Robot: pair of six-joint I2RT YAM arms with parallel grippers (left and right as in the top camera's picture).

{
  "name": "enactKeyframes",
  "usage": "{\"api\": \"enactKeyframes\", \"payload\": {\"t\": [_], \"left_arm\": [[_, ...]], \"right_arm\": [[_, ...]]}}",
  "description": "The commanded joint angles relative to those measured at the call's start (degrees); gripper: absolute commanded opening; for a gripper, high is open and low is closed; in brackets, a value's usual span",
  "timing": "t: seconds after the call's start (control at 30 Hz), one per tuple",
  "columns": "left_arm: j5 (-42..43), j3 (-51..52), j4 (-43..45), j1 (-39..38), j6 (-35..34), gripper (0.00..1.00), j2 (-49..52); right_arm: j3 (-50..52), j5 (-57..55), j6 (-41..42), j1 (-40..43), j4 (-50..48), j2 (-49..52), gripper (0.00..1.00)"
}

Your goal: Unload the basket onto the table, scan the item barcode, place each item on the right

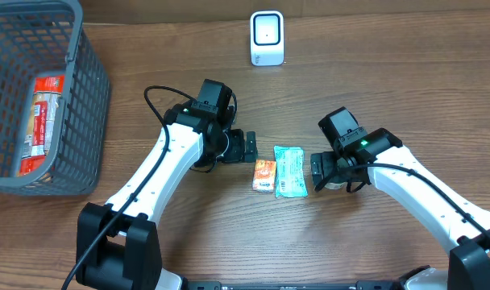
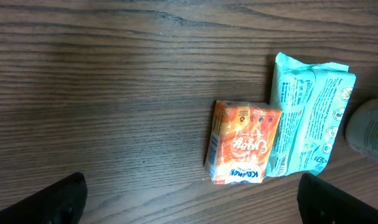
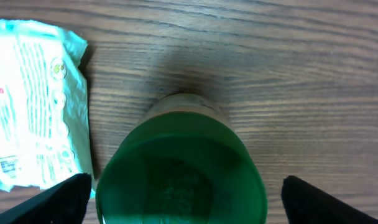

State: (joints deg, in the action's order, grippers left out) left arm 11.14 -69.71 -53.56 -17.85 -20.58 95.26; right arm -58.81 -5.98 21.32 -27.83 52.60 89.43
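A green bottle (image 3: 183,162) stands on the wooden table with its round end filling the right wrist view. My right gripper (image 3: 192,208) is open around it, with a gap showing on each side between bottle and fingertips (image 3: 58,199). In the overhead view this gripper (image 1: 321,173) sits just right of a teal packet (image 1: 290,171). An orange packet (image 1: 264,175) lies against the teal one's left side. My left gripper (image 1: 255,147) hangs open above and left of the orange packet (image 2: 242,143), holding nothing. A white scanner (image 1: 267,38) stands at the far edge.
A grey wire basket (image 1: 84,105) fills the far left corner, with a red and white package (image 1: 43,113) inside. In the left wrist view the teal packet (image 2: 307,121) and the bottle (image 2: 370,130) are at the right.
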Motion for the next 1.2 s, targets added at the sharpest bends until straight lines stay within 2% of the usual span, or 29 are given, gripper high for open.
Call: {"api": "enactKeyframes", "payload": {"t": [0.0,0.17,0.3,0.77,0.87,0.93,1.07,1.17], "left_arm": [[-0.15,-0.63,0.04,0.20,1.29,1.00,-0.26],[-0.17,-0.61,0.04,0.20,1.29,1.00,-0.26],[-0.17,-0.63,0.04,0.20,1.29,1.00,-0.26],[-0.15,-0.61,0.04,0.20,1.29,1.00,-0.26],[-0.17,-0.63,0.07,0.20,1.29,1.00,-0.26],[-0.17,-0.61,0.07,0.20,1.29,1.00,-0.26],[-0.17,-0.61,0.04,0.20,1.29,1.00,-0.26],[-0.17,-0.63,0.07,0.20,1.29,1.00,-0.26]], "right_arm": [[0.00,-0.37,9.27,-0.13,0.04,-0.02,0.95],[0.00,1.86,10.47,-0.13,0.11,-0.02,0.89],[0.00,5.73,10.60,-0.13,0.11,-0.02,0.88],[0.00,5.51,11.50,-0.13,-1.77,-0.02,0.79],[-0.02,5.51,11.50,-0.13,-1.77,-0.02,0.81],[0.00,5.49,11.50,-0.13,-1.79,-0.02,0.84],[-0.22,5.46,10.32,0.04,-2.01,-0.04,0.98],[-2.29,5.49,7.58,1.20,-0.48,-0.04,1.00]]}}
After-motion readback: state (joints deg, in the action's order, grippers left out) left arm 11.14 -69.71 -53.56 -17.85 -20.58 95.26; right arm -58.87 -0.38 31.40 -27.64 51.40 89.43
